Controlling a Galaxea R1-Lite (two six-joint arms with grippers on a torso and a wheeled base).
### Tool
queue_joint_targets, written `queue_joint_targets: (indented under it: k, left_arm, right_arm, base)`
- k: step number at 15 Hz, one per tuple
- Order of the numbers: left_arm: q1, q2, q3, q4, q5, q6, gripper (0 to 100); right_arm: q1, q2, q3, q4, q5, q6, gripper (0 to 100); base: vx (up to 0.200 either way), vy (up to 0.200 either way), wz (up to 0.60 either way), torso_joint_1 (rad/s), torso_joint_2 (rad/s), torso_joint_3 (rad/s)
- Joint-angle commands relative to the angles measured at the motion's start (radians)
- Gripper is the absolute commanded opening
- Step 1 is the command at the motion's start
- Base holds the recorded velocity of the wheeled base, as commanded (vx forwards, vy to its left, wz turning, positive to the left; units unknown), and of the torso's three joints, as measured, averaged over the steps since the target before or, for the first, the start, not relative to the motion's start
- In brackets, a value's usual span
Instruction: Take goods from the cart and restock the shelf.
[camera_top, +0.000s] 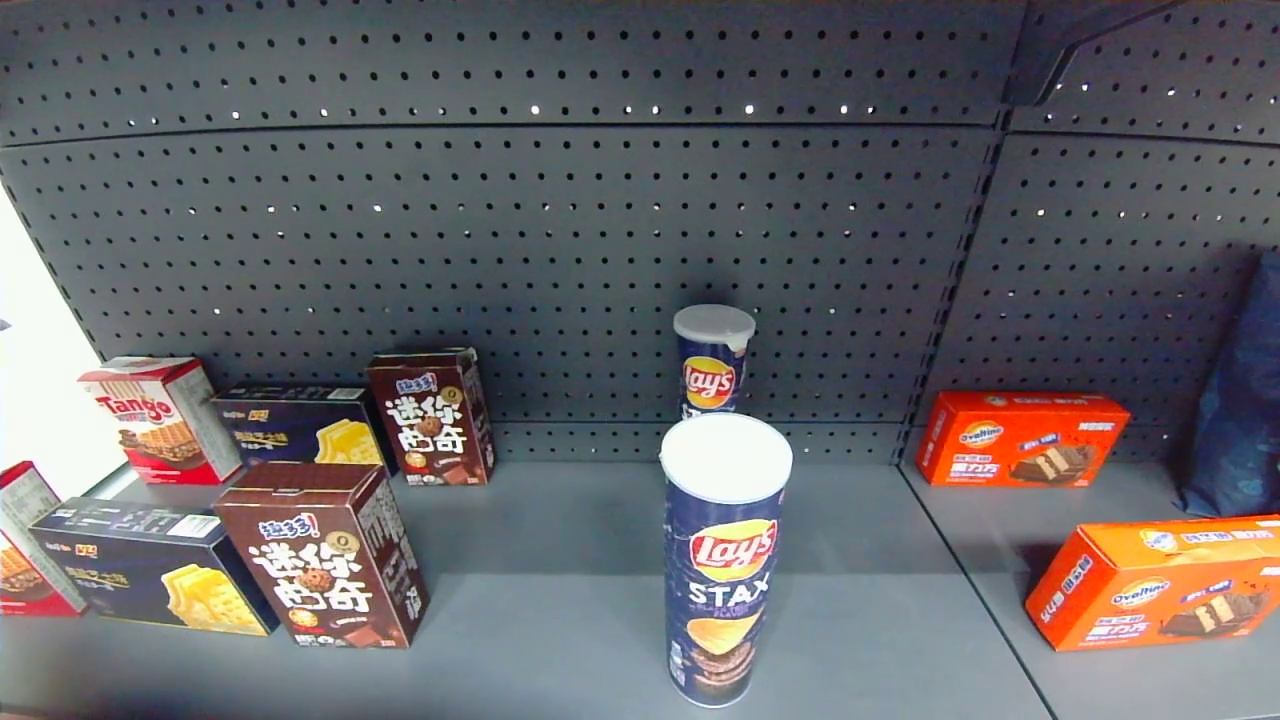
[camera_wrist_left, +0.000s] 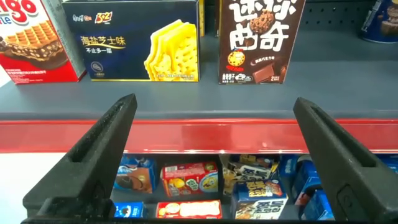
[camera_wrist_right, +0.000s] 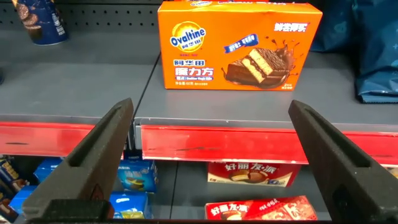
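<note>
Right now both hands sit low in front of the shelf (camera_top: 560, 590), about level with its red edge strip (camera_wrist_left: 205, 135). The left hand (camera_wrist_left: 214, 104) is spread wide, its dark fingers (camera_wrist_left: 93, 155) far apart with nothing between them. It faces a dark blue cracker box (camera_wrist_left: 140, 40) and a brown cookie box (camera_wrist_left: 261, 40) that stand near the shelf's front edge. The right hand (camera_wrist_right: 210, 107) is just as wide open and just as empty, and it points at the front orange box (camera_wrist_right: 239, 46), which lies at the lower right of the head view.

In the middle of the head view two chip cans stand upright, one behind the other. The front chip can (camera_top: 725, 560) is near the lower edge of the frame, and the rear chip can (camera_top: 712, 365) is close to the pegboard back (camera_top: 560, 220). A second orange box (camera_top: 1020, 440) sits at the back right. A red wafer box (camera_top: 160, 420) is at the far left, among more boxes in two rows. Below the red strip, a lower shelf holds more packets (camera_wrist_left: 189, 180).
</note>
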Motion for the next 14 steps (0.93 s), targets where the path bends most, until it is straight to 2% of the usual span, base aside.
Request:
queue_joint_targets:
  k: [1, 14]
  left_arm:
    - [0.000, 0.001, 0.000, 0.000, 0.001, -0.001, 100]
    - [0.000, 0.001, 0.000, 0.000, 0.001, -0.001, 100]
  right_arm:
    - [0.000, 0.000, 0.000, 0.000, 0.001, 0.000, 100]
    - [0.000, 0.000, 0.000, 0.000, 0.001, 0.000, 100]
  base:
    - [0.000, 0.000, 0.00, 0.000, 0.00, 0.000]
    - [0.000, 0.000, 0.00, 0.000, 0.00, 0.000]
